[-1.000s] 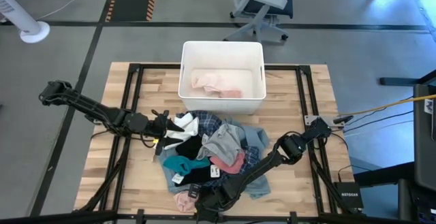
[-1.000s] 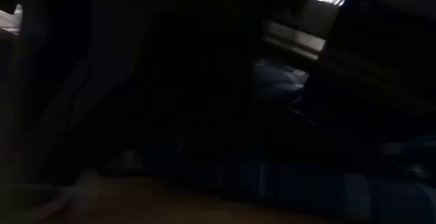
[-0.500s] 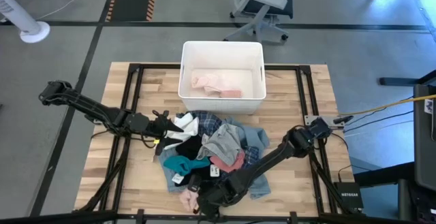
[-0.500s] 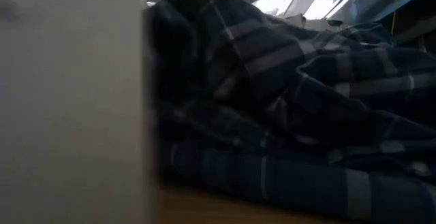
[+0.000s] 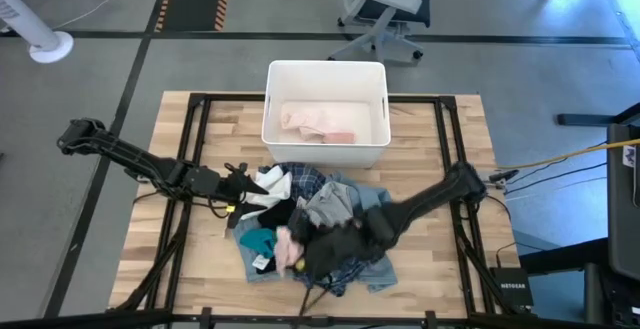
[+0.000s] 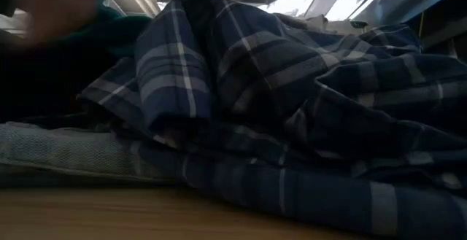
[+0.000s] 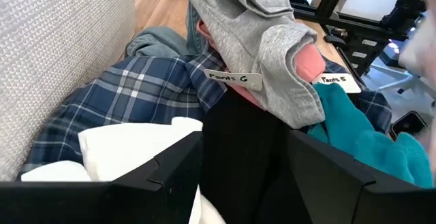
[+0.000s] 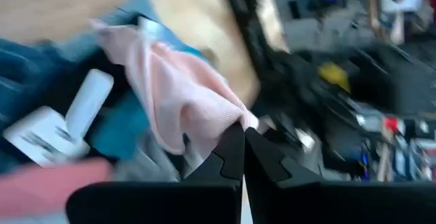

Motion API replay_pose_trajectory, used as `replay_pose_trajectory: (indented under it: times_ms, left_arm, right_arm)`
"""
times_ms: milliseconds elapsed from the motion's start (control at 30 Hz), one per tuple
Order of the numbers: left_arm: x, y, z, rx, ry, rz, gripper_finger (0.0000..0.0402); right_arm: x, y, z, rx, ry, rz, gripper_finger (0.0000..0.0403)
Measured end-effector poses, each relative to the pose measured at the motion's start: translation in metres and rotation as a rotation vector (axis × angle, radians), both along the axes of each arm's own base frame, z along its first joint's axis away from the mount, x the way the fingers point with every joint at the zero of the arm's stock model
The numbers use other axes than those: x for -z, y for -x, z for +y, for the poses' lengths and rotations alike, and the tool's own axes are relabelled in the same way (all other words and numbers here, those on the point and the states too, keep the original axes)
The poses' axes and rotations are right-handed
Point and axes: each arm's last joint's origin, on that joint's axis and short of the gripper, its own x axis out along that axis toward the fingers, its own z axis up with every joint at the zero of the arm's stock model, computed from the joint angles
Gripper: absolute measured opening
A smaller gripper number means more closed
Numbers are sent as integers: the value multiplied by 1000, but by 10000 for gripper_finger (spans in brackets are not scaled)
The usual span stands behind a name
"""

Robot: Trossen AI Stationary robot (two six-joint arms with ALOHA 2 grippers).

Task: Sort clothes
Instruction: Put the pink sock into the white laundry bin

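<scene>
My right gripper (image 8: 242, 130) is pinched tight on a pink cloth (image 8: 178, 101) hanging from my tips above the clothes pile (image 5: 320, 219); in the high view it is smeared by motion. My left gripper (image 7: 242, 149), jaws spread, sits at the pile's edge with black fabric (image 7: 245, 156) between them. The pile fills most of the low view, hiding the room; the wooden table (image 5: 430, 149) carries a white bin (image 5: 326, 75) beyond the pile.

One white bin (image 5: 325, 115), one clothes pile (image 5: 315, 219), two arms.
</scene>
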Motion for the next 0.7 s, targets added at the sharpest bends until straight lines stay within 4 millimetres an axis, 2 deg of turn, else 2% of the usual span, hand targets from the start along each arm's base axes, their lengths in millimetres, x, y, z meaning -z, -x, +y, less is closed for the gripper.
replay_pose_trajectory:
  times_ms: [167,333,500,700]
  left_arm:
    - [2,1,0,0,-6,20,210]
    - [2,1,0,0,-6,17,210]
    - [1,1,0,0,-6,14,210]
    - [0,0,0,-13,35,0,210]
  right_arm:
    - [-41,11,-49,101,-20,-72,5]
    - [-70,20,-104,223,-25,-125,7]
    - [-85,25,-161,368,-12,-157,8]
    - [-94,30,-221,526,-7,-196,9]
